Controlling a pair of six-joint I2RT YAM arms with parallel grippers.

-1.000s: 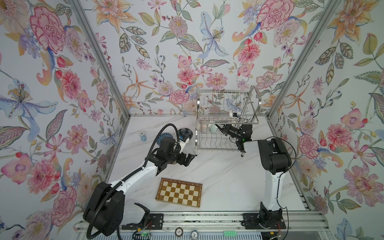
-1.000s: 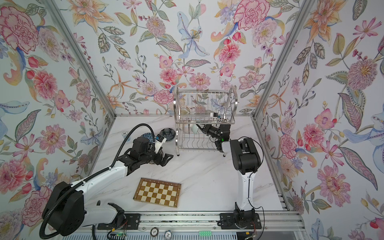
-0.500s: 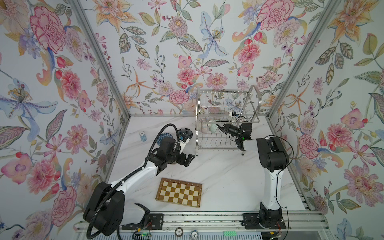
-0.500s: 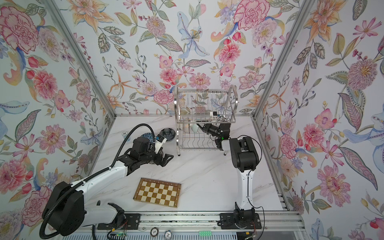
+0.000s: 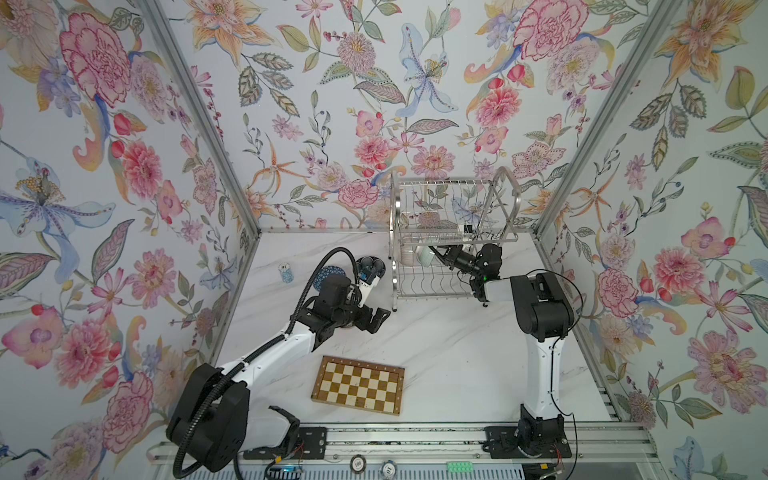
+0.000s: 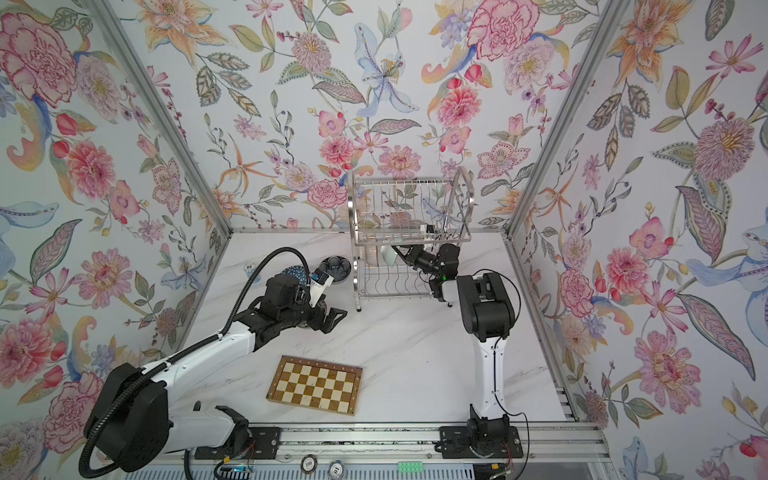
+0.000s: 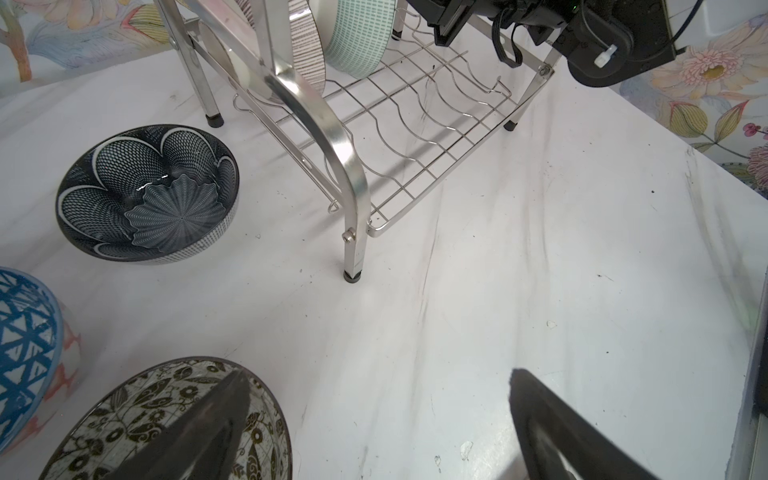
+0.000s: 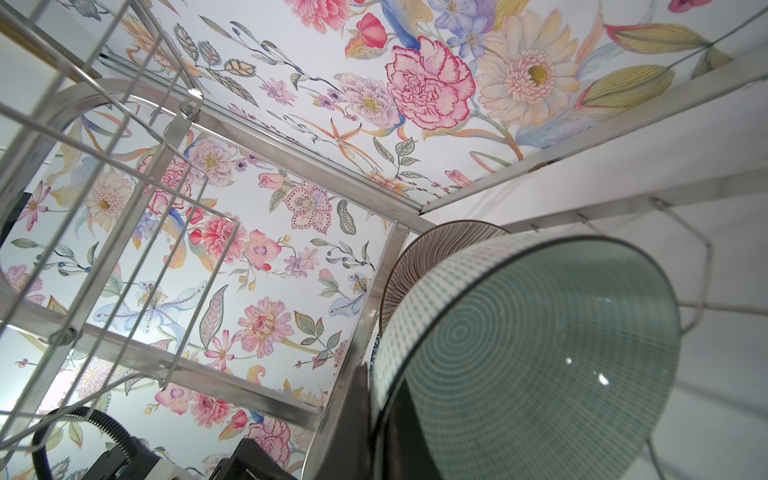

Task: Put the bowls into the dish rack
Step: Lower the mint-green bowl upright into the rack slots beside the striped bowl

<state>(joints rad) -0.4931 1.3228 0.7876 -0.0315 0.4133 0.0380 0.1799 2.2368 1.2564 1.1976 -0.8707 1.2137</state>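
The steel dish rack (image 5: 453,286) (image 6: 409,291) stands at the back of the table. My right gripper (image 5: 436,253) (image 8: 382,428) reaches into its lower tier, shut on the rim of the pale green bowl (image 5: 424,256) (image 8: 528,357) (image 7: 357,37), which stands on edge. The pink radial-lined bowl (image 8: 432,253) (image 7: 307,45) stands on edge just left of it. My left gripper (image 5: 376,320) (image 7: 378,374) is open and empty, low over the table, with one finger above the black-and-white floral bowl (image 7: 137,415). The navy petal bowl (image 7: 145,195) (image 5: 371,264) and the blue lattice bowl (image 7: 20,345) (image 5: 328,274) sit left of the rack.
A checkered wooden board (image 5: 358,384) lies near the front edge. A small blue-patterned cup (image 5: 285,272) stands by the left wall. Floral walls close in three sides. The rack's front leg (image 7: 353,253) stands just ahead of my left gripper.
My right arm has shifted slightly at the rack, still holding the green bowl. The left arm has stayed put.
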